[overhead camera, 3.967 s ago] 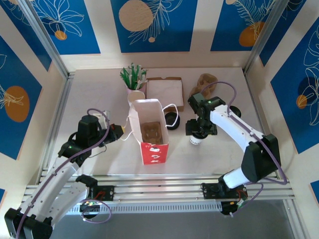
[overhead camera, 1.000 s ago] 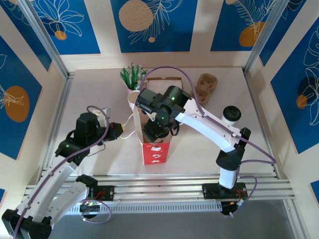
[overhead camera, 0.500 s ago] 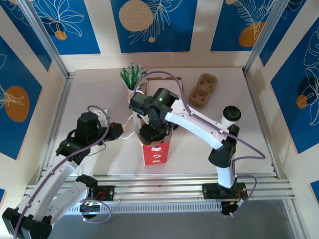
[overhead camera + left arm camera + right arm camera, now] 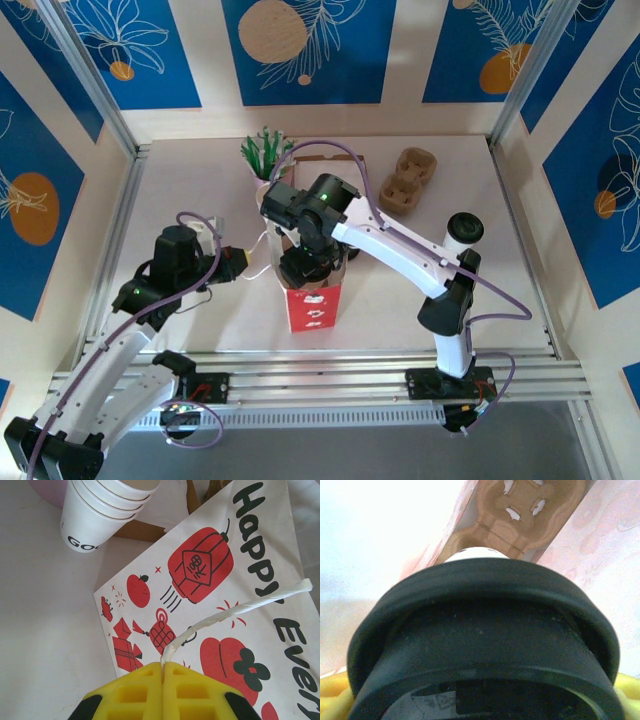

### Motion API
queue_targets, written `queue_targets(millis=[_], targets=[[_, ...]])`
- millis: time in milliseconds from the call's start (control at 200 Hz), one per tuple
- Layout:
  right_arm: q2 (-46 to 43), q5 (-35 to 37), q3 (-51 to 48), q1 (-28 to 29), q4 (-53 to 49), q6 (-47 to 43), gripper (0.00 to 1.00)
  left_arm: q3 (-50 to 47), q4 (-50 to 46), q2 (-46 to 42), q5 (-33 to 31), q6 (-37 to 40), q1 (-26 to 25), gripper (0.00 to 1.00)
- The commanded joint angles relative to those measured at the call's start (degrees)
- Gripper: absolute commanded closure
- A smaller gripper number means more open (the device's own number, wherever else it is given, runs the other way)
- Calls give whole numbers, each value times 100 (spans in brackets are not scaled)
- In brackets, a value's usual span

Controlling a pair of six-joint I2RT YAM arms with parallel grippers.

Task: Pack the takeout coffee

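Observation:
The takeout coffee, a white cup (image 4: 475,554) under a black lid (image 4: 485,645), sits in my right gripper (image 4: 313,266), whose yellow fingers (image 4: 329,696) are shut on it. That gripper reaches into the open top of the red-and-white paper bag (image 4: 312,306). Below the cup, at the bag's bottom, lies a brown cardboard carrier (image 4: 520,515). My left gripper (image 4: 163,666) is shut on the bag's white string handle (image 4: 235,612) and holds it out to the left of the bag (image 4: 210,580). In the top view my left gripper (image 4: 243,262) is just left of the bag.
Behind the bag are a stack of lidless white cups (image 4: 100,510), a green plant (image 4: 265,152) and a brown flat box (image 4: 145,530). A second brown carrier (image 4: 405,180) lies at back right. Another white cup with a dark top (image 4: 465,228) stands at the right.
My right arm carried the lidded cup from the table right of the bag to the bag's mouth and into it. My left gripper kept its hold on the handle.

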Motion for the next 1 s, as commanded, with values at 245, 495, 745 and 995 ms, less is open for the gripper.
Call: queue_targets(millis=[245, 495, 745, 995], targets=[[24, 1, -569, -103, -532, -44, 19, 81, -120, -92, -12, 118, -97, 100], [25, -70, -696, -132, -227, -106, 19, 55, -128, -90, -32, 116, -97, 100], [76, -58, -707, -121, -27, 15, 18, 63, -119, -69, -8, 109, -97, 100], [135, 6, -676, -78, 75, 325, 18, 46, -97, -55, -7, 75, -106, 100]])
